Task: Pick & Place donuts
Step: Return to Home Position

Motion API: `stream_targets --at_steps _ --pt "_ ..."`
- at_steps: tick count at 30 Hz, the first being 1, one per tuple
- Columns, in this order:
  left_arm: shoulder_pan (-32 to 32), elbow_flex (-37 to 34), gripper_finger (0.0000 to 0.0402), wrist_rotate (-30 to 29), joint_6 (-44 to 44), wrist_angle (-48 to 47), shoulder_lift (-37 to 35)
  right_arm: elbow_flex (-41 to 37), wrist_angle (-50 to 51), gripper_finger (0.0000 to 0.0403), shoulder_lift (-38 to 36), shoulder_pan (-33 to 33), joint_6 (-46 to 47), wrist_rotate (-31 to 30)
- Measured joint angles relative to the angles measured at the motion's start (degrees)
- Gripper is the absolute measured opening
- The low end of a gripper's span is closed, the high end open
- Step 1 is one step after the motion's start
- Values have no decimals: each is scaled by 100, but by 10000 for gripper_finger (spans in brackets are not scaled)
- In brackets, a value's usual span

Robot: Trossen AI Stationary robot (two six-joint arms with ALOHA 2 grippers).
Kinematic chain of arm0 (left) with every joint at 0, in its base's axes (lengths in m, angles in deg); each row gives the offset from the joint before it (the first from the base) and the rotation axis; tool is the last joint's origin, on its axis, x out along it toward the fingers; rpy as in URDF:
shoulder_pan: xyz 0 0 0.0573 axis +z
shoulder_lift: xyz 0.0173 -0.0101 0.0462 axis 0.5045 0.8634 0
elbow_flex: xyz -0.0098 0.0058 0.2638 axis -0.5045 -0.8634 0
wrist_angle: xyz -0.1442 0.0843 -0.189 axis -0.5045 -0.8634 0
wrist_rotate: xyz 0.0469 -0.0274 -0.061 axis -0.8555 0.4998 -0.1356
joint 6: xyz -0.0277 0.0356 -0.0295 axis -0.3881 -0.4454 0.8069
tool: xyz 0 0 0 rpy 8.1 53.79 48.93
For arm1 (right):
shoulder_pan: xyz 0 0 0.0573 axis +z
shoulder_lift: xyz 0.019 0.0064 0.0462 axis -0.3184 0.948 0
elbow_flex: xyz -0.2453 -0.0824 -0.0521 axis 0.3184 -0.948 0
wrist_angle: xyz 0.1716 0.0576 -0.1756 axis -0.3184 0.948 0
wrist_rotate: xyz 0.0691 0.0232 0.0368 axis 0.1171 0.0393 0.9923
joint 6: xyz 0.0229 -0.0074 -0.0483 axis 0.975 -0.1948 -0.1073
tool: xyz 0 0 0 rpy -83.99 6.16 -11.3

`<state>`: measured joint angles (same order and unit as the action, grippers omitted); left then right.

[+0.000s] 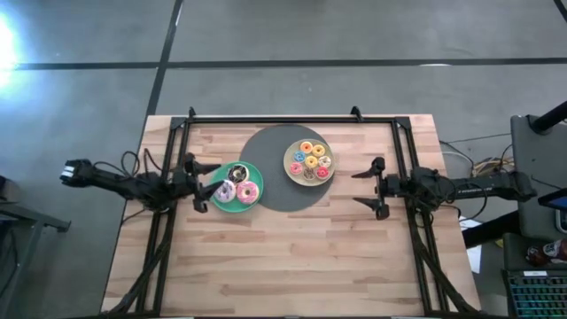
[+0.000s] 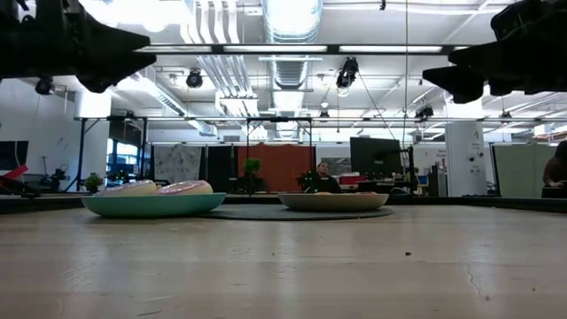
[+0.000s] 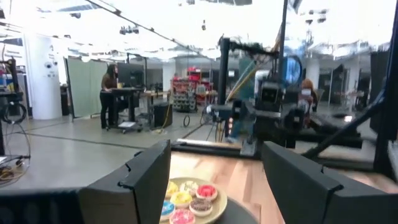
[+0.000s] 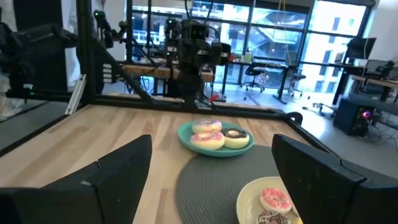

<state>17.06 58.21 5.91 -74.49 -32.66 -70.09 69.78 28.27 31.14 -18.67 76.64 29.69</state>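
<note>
The three larger donuts (image 1: 236,184) lay together on the teal plate (image 1: 237,210), one dark-iced, one pale lilac and one pink; the small donuts (image 1: 309,161) sat packed together on the tan plate (image 1: 286,163), near it; both plates rested on a dark round mat (image 1: 275,193) in the middle of the desk (image 1: 292,266), the teal one overlapping the mat's edge. No donut was visible loose on the wood, so the sorting looked finished (large on one plate, small on the other, which seemed the point of the arrangement).

The left claw (image 1: 211,179) hung close to the teal plate's outer side, its fingers partly spread with nothing between them; the right claw (image 1: 363,188) was further off from the tan plate, also spread and empty. The low view showed both held well above the desk, clear of the plates; that height made sense, since a low sweep could have clipped a rim and scattered the small donuts. Each claw pointed inward across the desk, so each wrist camera looked over a plate toward the opposite arm. Judging by this, the only step left was to draw the arms to rest; the left one needed more care, being nearest a plate.
</note>
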Motion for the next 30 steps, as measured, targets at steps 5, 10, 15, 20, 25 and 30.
stream_targets --at_steps 5,10,15,20,25,30 --pt "0 -2 227 -8 65 -433 -364 0 238 320 -119 89 8 0" --pt "0 -4 227 -7 29 -616 -786 0 258 318 -253 182 -7 -5" --pt "-2 -6 227 9 3 -970 -1228 0 473 324 -459 199 -27 -24" --pt "-15 -7 227 14 4 -1263 -1635 0 797 327 -844 199 -47 -98" --pt "-33 -2 227 22 -17 -1424 -1743 0 1091 321 -1311 199 -51 -168" --pt "-33 17 227 22 -15 -1681 -1743 1 1419 317 -1453 199 41 -170"
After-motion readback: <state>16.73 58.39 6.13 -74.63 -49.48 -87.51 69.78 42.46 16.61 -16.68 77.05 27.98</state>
